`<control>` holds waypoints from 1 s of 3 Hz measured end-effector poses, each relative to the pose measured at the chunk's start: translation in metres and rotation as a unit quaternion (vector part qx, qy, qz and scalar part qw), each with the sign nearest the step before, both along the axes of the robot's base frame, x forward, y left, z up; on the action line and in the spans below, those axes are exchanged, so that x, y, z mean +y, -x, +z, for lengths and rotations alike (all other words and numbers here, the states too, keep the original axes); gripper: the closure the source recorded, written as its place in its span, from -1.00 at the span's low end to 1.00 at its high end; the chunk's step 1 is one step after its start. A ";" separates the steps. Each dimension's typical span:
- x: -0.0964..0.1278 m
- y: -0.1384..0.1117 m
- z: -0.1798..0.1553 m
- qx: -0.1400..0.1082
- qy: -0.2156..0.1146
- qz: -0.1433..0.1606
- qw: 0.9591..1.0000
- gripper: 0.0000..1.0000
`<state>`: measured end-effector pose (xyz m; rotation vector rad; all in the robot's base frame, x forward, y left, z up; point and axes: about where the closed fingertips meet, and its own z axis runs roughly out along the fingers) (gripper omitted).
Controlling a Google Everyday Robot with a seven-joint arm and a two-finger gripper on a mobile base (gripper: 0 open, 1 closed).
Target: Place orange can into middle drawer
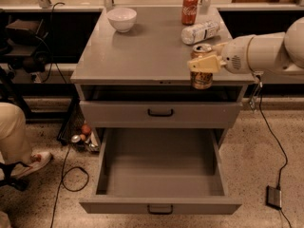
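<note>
Gripper [203,64] was clamped on your orange can [202,80] at the counter's [142,51] front edge near its right corner, so you'd finished the grab, with the drop into the open drawer [161,206] left.

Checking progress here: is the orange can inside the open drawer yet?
No, the end effector holds the orange can at the cabinet top's front right edge, outside the open drawer.

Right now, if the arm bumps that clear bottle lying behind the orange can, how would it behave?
The clear bottle lies on its side, so it would probably roll. Being plastic, it is likely light. The gripper, over the front edge of the cabinet, grips the orange can.
</note>
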<state>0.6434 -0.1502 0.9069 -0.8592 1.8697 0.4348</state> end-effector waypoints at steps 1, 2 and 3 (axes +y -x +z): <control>-0.016 0.027 -0.019 0.051 0.013 -0.010 0.999 1.00; -0.015 0.027 -0.019 0.051 0.013 -0.010 0.999 1.00; -0.016 0.034 -0.035 0.073 0.024 -0.017 0.997 1.00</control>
